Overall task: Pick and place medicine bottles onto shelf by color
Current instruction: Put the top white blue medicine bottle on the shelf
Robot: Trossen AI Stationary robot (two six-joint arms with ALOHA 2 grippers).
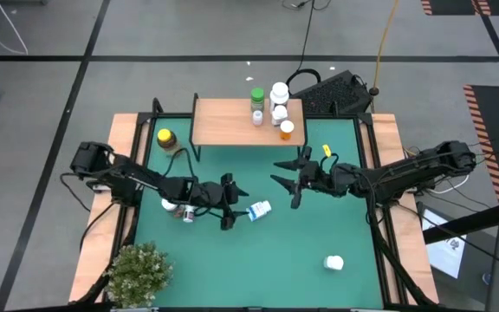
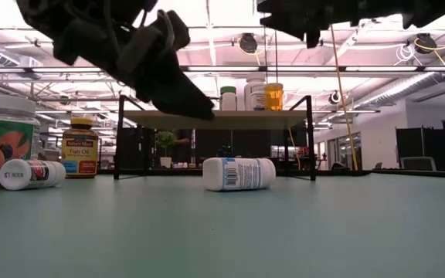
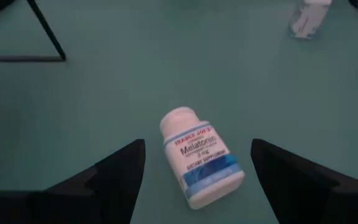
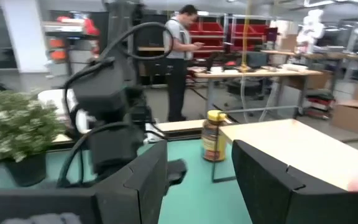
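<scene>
Left wrist view shows the left gripper [image 3: 194,180] with fingers spread, straddling the blue-white bottle [image 3: 201,165] lying on the desk [image 3: 104,93]; lowering and clenching likely comes next. The right gripper [image 1: 291,178] hovers released.

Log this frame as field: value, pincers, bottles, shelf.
left pincer: open, over the mat, facing the blue-white bottle
right pincer: open, empty, in front of the shelf
blue-white bottle: lying on its side on the mat, ungrasped
on shelf: green bottle, white bottles, orange bottle, all at its right end
amber bottle: upright on the mat, left of the shelf
stray white bottle: upright, near right
plant: near-left corner
</scene>
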